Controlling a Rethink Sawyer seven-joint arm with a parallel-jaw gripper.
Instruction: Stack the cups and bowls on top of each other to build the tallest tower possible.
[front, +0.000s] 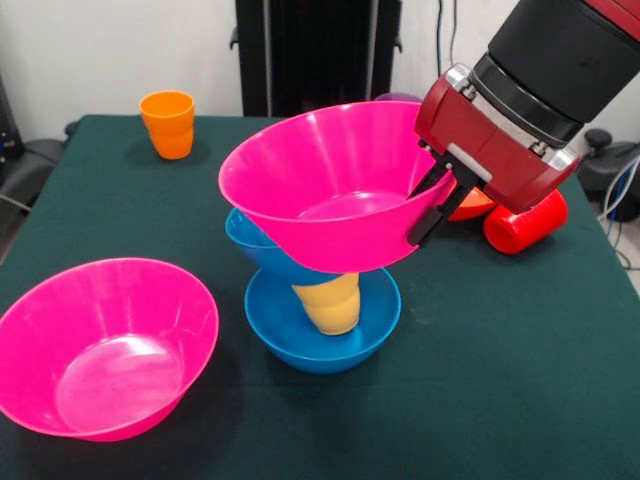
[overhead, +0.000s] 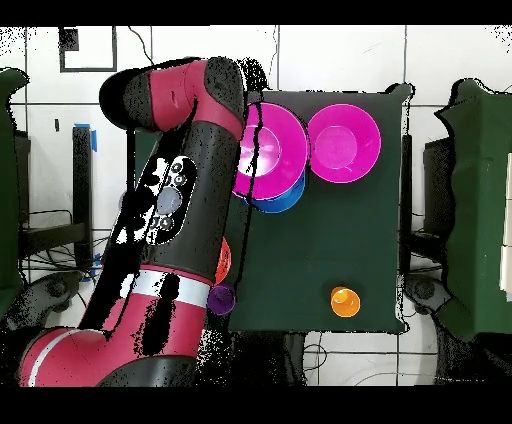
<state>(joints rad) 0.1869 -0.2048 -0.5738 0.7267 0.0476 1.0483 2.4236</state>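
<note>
1. The wide glossy pink plastic bowl (front: 330, 185) is pinched by its rim between the black fingers of the gripper (front: 432, 210), one finger inside the wall and one outside; it is held tilted, just above the upper of the two medium blue plastic bowls (front: 255, 245).
2. Below and to the left of the gripper the tower (front: 320, 300) is seen: a lower blue plastic bowl (front: 322, 340) on the surface (front: 500, 380), a small yellow plastic cup (front: 330, 302) upright in it, then the upper blue bowl.
3. The step in hand is judged to be the placing of the pink bowl. It would best be levelled and centred over the cup before release, since the upper blue bowl already sits off-centre (a sideways nudge could tip it).
4. A straight upward withdrawal is advised, so that the rim is not dragged.
5. Just behind the gripper lie a red plastic cup (front: 525, 225) on its side and an orange-red bowl (front: 470, 205), so little room is left there. Far to the left stand a second pink plastic bowl (front: 105, 345) and an orange plastic cup (front: 168, 123), both near surface edges.
</note>
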